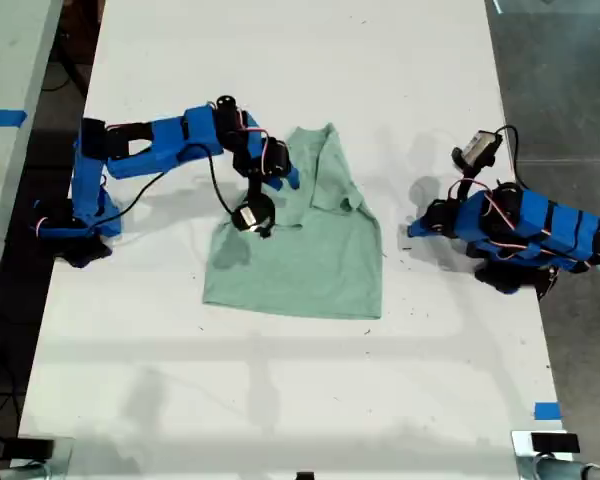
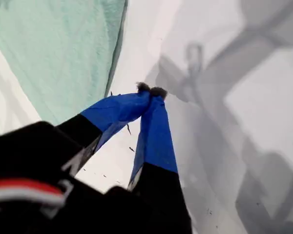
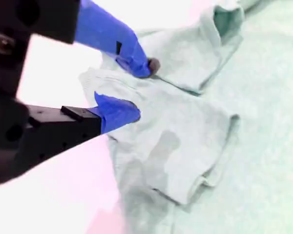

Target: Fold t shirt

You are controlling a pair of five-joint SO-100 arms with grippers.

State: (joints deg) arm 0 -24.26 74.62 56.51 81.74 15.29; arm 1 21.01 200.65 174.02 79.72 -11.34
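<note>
The pale mint-green t shirt (image 1: 310, 250) lies flat on the white table (image 1: 280, 400), its upper part narrowed by folded-in cloth. My second gripper (image 1: 285, 178) hangs over the shirt's upper corner on the exterior view's left. It is open (image 3: 139, 88), with one blue fingertip (image 3: 149, 66) above a folded sleeve and the other (image 3: 129, 111) by the shirt's edge (image 3: 185, 131). On the exterior view's right, my first gripper (image 1: 412, 230) rests low on its folded arm. It is shut (image 2: 151, 91) over bare table, apart from the shirt's side edge (image 2: 63, 48).
The table's long edges run close behind both arm bases. A blue tape mark (image 1: 547, 411) sits near the table's front corner on the exterior view's right. Another surface with blue tape (image 1: 0, 117) stands beyond a dark gap on the exterior view's left.
</note>
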